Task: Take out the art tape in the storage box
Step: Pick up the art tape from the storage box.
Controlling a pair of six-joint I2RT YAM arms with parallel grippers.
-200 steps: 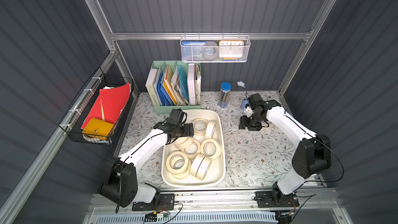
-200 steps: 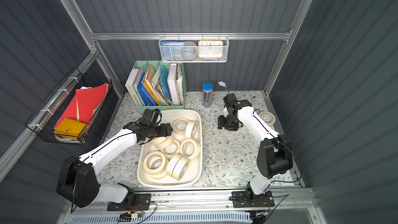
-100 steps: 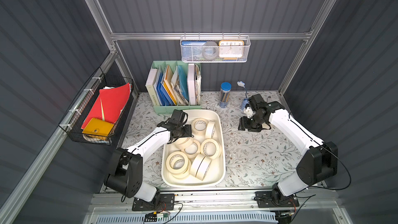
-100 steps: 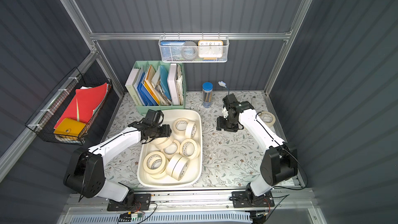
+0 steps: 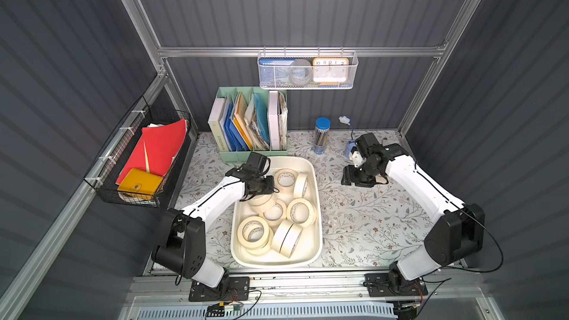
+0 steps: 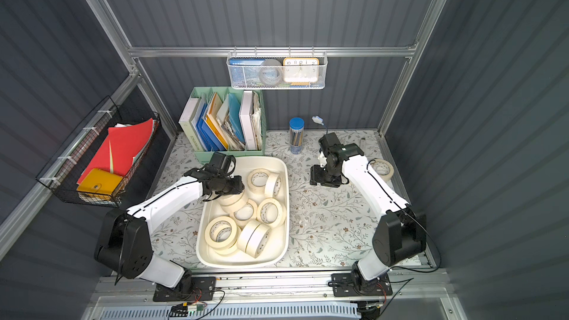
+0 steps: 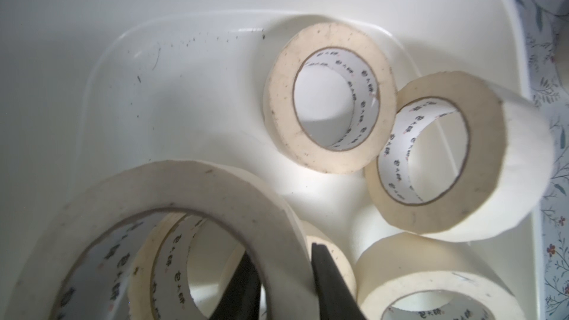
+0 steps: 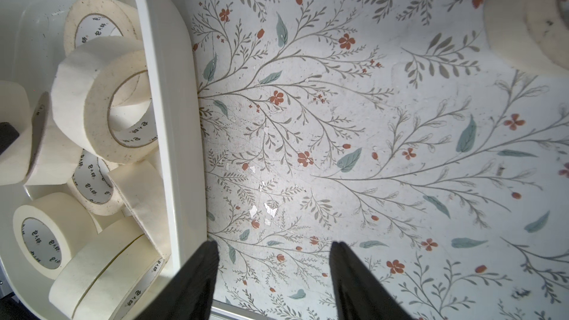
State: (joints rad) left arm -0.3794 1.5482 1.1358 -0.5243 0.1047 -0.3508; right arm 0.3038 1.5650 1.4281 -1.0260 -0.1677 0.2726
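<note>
Pinching one art tape roll [image 7: 172, 180], left fingers [image 7: 328, 287]; right fingers [image 8: 354, 278] apart, empty; storage box [image 5: 277, 260]: roughly ten rolls [image 5: 300, 212].

Surface [image 5: 354, 220]: pale floral print.
Middle: cream box [image 5: 305, 250].
Back: green file holder [image 5: 246, 156]; blue-lidded jar [image 5: 321, 135] near it.
Right side: two tape rolls [image 6: 382, 170], lying flat.

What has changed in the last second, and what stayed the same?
The left gripper closed on the wall of an art tape roll in the storage box. The right gripper stayed open above the table; the other rolls did not move.
</note>
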